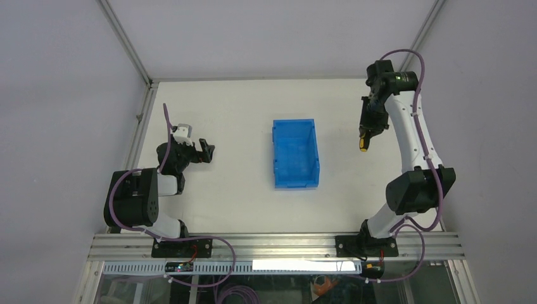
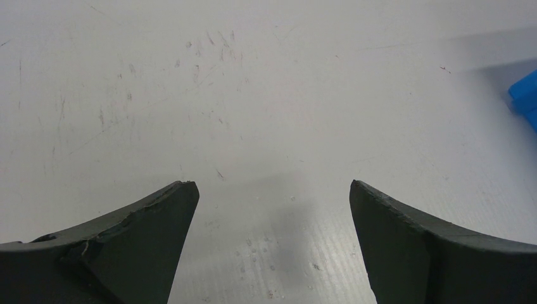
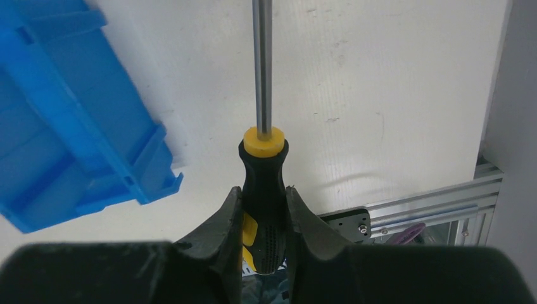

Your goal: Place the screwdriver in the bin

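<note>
Black fingers of the right gripper (image 3: 263,196) clamp the yellow-and-black handle of the screwdriver (image 3: 263,168), whose thin grey shaft points toward the back of the table. The tool is held above the white table (image 1: 240,107), to the right of the bright blue bin (image 1: 296,154) and clear of its walls. Across the table, the left gripper (image 2: 272,187) hovers low over the tabletop, its jaws spread wide apart.

left pincer (image 2: 272,190) spread wide, right pincer (image 3: 263,193) clamped
</note>
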You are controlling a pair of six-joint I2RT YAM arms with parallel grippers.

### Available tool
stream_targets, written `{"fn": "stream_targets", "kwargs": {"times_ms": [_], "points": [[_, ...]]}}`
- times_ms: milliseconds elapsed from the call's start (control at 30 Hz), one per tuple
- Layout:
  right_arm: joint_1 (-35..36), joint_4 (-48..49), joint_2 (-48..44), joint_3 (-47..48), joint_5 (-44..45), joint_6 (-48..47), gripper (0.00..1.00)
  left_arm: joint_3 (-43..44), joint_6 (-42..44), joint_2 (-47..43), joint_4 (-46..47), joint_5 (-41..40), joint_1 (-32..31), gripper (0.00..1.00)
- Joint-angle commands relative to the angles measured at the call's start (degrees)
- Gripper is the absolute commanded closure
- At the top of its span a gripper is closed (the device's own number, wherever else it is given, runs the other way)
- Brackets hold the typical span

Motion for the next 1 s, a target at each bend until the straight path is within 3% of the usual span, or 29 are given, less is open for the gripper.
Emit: {"fn": "stream_targets", "kwargs": {"times_ms": [0, 200, 333, 467, 767, 900, 967], "points": [[6.51, -2.87, -1.26, 4.55, -3.38, 5.2, 1.0, 1.08, 0.05, -0.12, 4.07, -0.54, -0.58, 0.01], [25.09, 4.63, 5.06, 10.13, -5.78, 10.07, 1.0, 1.04, 0.04, -0.12, 4.06, -0.51, -0.6, 0.01], [32.08, 4.68, 12.03, 15.87, -3.02, 11.18, 1.0, 1.08, 0.08, -0.15, 4.07, -0.49, -0.6, 0.01], [34.91, 6.52, 14.85, 13.44, -1.42, 11.04, 1.0, 1.05, 0.06, -0.12, 4.06, -0.53, -0.6, 0.01], [38.02, 20.61, 15.99, -5.94, -2.34, 5.8, 1.0, 1.03, 0.05, -0.12, 4.03, -0.46, -0.6, 0.01], [38.46, 26.08, 18.16, -11.09, 1.67, 4.88, 1.0, 1.03, 0.1, -0.17, 4.07, -0.49, -0.59, 0.01], [38.45, 26.69, 19.54, -11.46, 4.01, 5.46, 0.87, 1.03, 0.05, -0.13, 4.07, -0.52, -0.6, 0.01]]}}
